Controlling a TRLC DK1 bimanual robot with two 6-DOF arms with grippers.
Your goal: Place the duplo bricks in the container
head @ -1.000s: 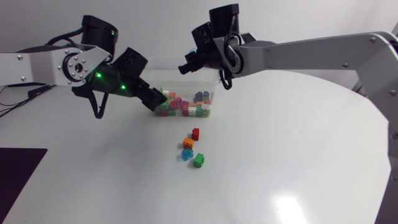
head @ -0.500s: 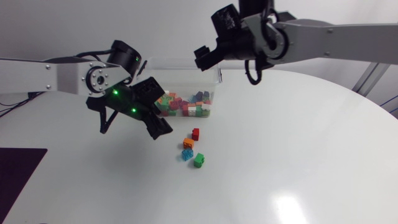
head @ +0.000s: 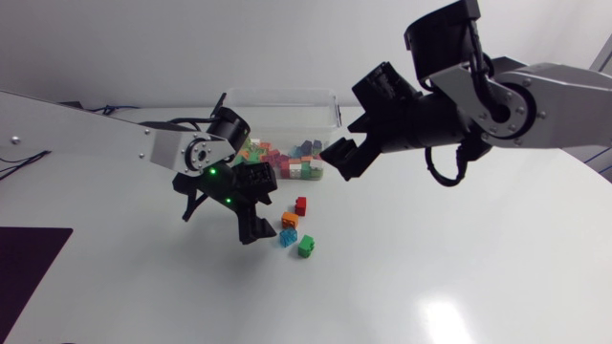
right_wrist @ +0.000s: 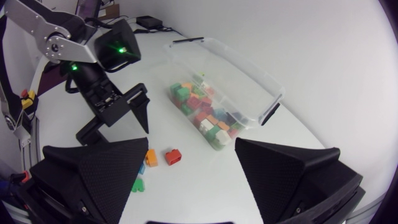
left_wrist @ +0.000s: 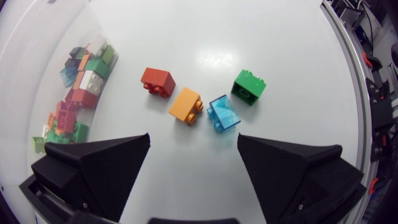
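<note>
so right now the left arm (head: 115, 143) is out over the white bench (head: 459, 268) with the left jaws hanging just beside the four loose duplo bricks. those jaws are released, the two black fingers (left_wrist: 93, 168) spread wide with nothing in them. from its wrist camera the bricks sit just ahead of the gap, not touching either finger.

the loose ones are bunched together on the bench:
- red brick (left_wrist: 158, 81), the one nearest the container
- orange brick (left_wrist: 186, 106), just beside the red
- see-through blue brick (left_wrist: 224, 113), right up against the orange one, can't tell if they touch
- green brick (left_wrist: 249, 86), just beside the blue, on the side away from the container

the clear plastic container (head: 287, 100) sits towards the back of the bench, near that little group but apart from it, and there's a mixed pile of bricks (head: 287, 161) inside it, reds, greens, oranges, a few dark blue.

the right arm (head: 535, 91) comes in from the other side, and the right jaws are held up in the air near the container's right end. they're also released, wide apart and holding nothing. its wrist camera looks down on the container, the left arm and the loose bricks all at once.

small green lights (head: 211, 173) glow on the left arm's wrist.
</note>
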